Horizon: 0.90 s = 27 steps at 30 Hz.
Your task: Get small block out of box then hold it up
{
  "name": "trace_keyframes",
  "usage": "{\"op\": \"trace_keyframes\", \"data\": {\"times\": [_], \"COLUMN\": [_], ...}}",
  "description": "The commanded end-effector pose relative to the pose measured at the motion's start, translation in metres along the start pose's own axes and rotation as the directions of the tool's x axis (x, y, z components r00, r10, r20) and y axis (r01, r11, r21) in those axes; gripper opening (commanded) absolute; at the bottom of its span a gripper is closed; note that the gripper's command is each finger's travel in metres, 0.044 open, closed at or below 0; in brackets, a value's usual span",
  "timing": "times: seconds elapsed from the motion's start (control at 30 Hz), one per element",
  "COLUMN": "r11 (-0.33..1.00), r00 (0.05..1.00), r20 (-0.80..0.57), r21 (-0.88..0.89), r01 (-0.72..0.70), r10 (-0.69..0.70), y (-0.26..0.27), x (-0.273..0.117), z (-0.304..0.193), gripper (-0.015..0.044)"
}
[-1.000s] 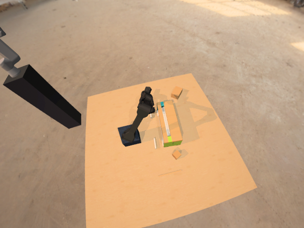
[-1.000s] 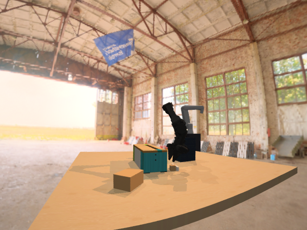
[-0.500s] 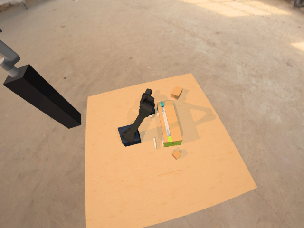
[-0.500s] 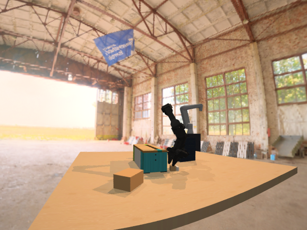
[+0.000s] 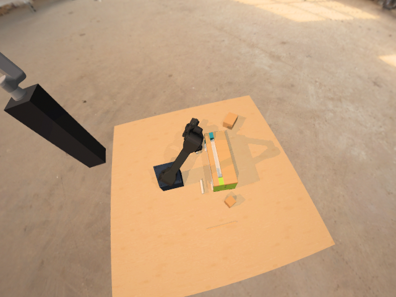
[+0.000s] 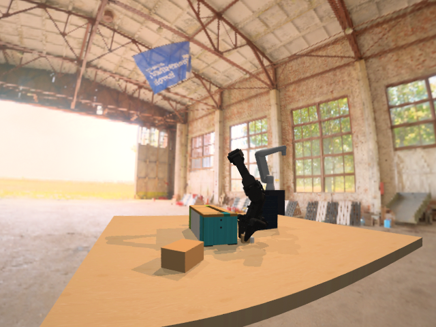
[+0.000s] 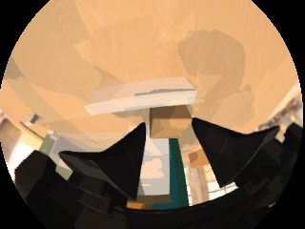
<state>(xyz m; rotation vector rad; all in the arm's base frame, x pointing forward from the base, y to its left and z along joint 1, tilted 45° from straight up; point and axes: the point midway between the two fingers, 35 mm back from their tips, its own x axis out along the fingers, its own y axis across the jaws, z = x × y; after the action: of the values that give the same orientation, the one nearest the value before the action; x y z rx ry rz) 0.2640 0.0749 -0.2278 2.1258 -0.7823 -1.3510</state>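
The small tan block (image 6: pixel 242 238) (image 7: pixel 171 125) is on the table outside the box, beside a pale bar (image 6: pixel 251 240) (image 7: pixel 143 96). The box (image 5: pixel 228 156) (image 6: pixel 221 230) stands upright, with a teal end (image 7: pixel 179 174) near the block and a green end away from it. My gripper (image 6: pixel 246 236) (image 7: pixel 169 123) is open and low over the block, near the box's clear front. In the wrist view the block shows between the two fingertips, with a gap on its left; whether the tips reach down beside it is unclear. In the top view the arm hides the block.
A larger brown block (image 5: pixel 230 120) (image 6: pixel 182 256) lies beyond the teal end. A small orange block (image 5: pixel 230 201) lies off the green end. A second pale bar (image 5: pixel 202 186) lies near the box front. A thin strip (image 5: pixel 221 224) lies farther out.
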Motion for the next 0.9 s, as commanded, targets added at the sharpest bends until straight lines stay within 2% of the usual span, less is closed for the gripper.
{"op": "trace_keyframes", "data": {"times": [0.0,0.2,0.27,0.37,0.6,0.87], "r11": [1.000,1.000,1.000,1.000,1.000,0.999], "r00": [1.000,1.000,1.000,1.000,1.000,1.000], "r20": [0.002,0.002,0.002,0.002,0.002,0.004], "r21": [-0.010,-0.010,-0.010,-0.008,-0.003,-0.035], "r01": [-0.009,-0.009,-0.009,-0.007,-0.002,0.014], "r10": [0.009,0.009,0.009,0.007,0.002,-0.013], "y": [0.004,0.004,0.004,0.002,0.000,0.005], "x": [0.004,0.004,0.004,-0.005,-0.050,-0.062], "z": [0.004,0.004,0.004,-0.001,-0.021,-0.027], "gripper": [0.0233,0.0075,0.0062,0.0000,0.0000,0.0000]}}
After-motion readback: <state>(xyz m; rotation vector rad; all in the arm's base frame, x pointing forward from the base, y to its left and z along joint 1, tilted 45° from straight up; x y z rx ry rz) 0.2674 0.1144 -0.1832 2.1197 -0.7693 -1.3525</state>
